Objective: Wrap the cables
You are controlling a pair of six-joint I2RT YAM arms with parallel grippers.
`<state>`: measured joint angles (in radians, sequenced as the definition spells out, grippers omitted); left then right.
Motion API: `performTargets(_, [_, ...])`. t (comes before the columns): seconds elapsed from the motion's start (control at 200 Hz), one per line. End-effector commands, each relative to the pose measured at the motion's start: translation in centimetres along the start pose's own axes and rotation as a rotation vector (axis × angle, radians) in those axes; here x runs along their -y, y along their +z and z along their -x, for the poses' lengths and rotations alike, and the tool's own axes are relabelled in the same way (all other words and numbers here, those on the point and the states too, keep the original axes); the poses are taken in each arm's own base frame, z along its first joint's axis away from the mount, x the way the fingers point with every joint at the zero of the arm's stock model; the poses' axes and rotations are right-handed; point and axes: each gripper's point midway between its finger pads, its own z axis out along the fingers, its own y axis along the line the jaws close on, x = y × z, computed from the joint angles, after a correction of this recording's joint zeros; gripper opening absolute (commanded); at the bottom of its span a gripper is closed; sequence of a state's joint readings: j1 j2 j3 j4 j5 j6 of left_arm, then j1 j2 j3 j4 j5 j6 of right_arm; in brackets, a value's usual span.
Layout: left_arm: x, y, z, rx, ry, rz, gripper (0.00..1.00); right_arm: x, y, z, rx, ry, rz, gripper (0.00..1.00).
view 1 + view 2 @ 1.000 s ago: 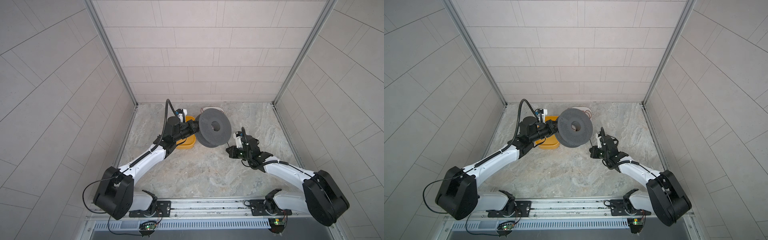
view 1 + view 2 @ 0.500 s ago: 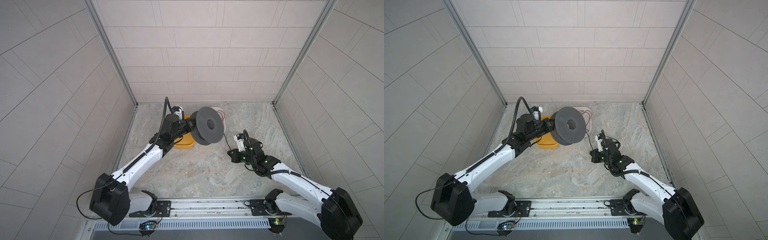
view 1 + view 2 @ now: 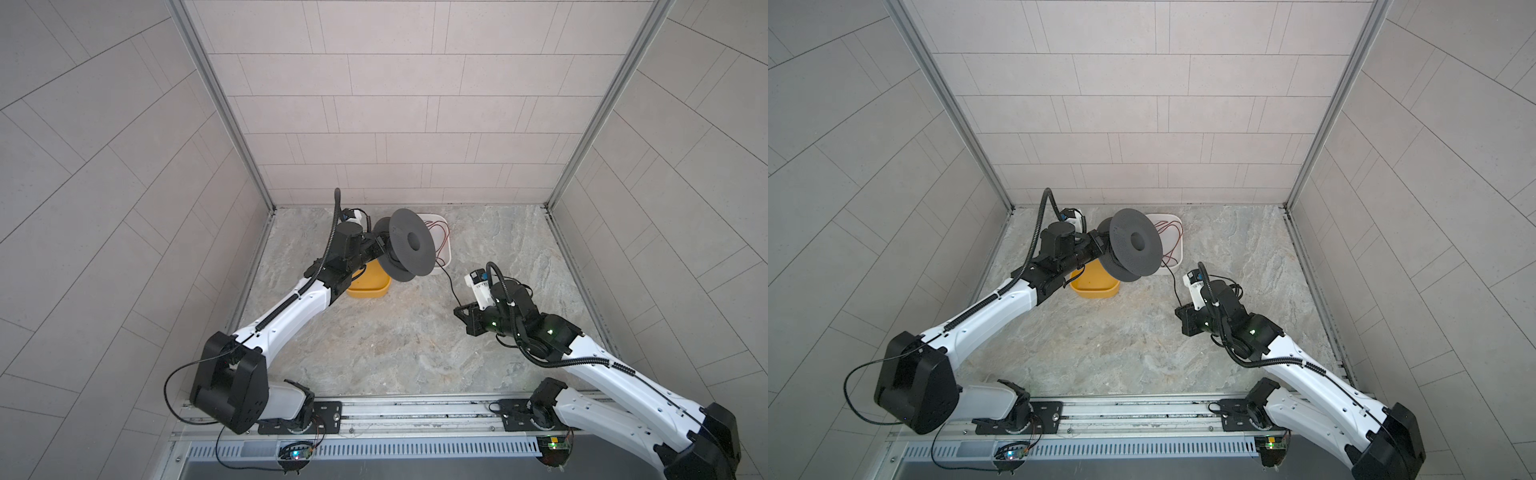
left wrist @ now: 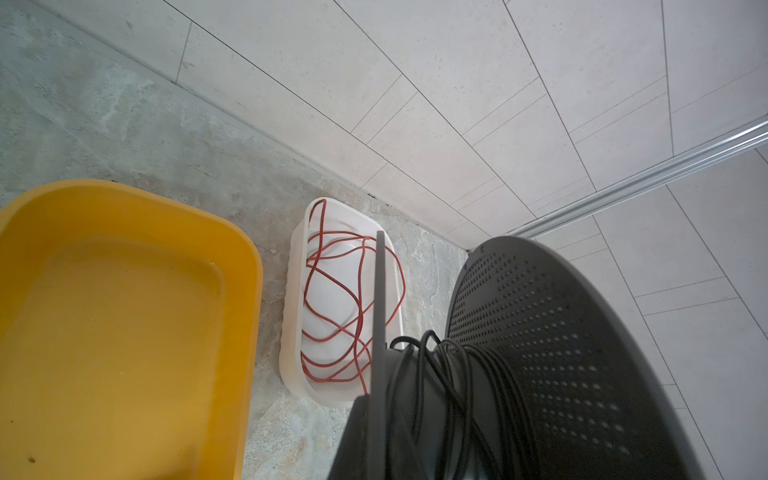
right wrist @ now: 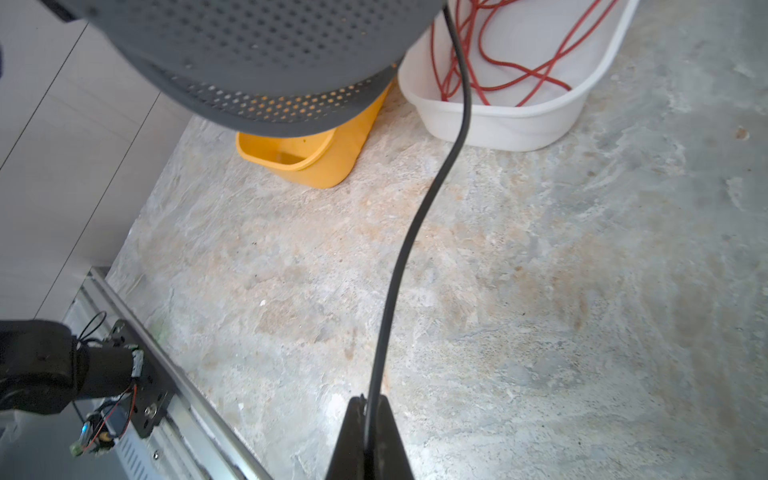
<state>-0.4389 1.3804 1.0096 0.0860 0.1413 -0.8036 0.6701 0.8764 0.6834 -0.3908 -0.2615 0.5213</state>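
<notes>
Pinching black cable (image 5: 399,270): right pincer (image 5: 369,401) | left pincer (image 3: 377,246) grips spool (image 3: 411,245) | marbled floor (image 3: 395,332), tiled walls (image 3: 395,104)

In both top views I cannot see how the left gripper (image 3: 377,248) seats on the spool (image 3: 409,245), its fingertips lost behind the flange; in the right wrist view that flange hides the upper end of the black cable (image 5: 415,224) and the frame edge crops the right gripper (image 5: 369,409).
</notes>
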Motion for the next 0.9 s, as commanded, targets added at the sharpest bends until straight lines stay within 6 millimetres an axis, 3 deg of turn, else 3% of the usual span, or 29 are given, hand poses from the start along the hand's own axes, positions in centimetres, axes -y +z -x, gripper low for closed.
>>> performTargets(0.0, [3.2,-0.7,3.9,0.142,-0.005,-0.088,0.00,-2.2,-0.8,-0.6,-0.054,-0.056,0.042,0.00])
performTargets(0.235, [2.7,0.3,2.6,0.161,0.048,-0.032,0.00,-10.2,-3.4,0.7,-0.137,-0.174,0.227,0.00])
performTargets(0.48, [4.2,1.5,-1.5,0.103,0.151,-0.027,0.00,-17.4,-6.4,5.3,-0.103,-0.262,0.390,0.00])
performTargets(0.686, [5.1,1.1,-4.7,0.029,0.245,-0.046,0.00,-19.4,-8.7,11.4,0.047,-0.350,0.347,0.00])
performTargets(0.896, [6.0,-1.2,-6.1,-0.019,0.286,-0.110,0.00,-20.3,-10.6,18.4,0.186,-0.363,0.307,0.00])
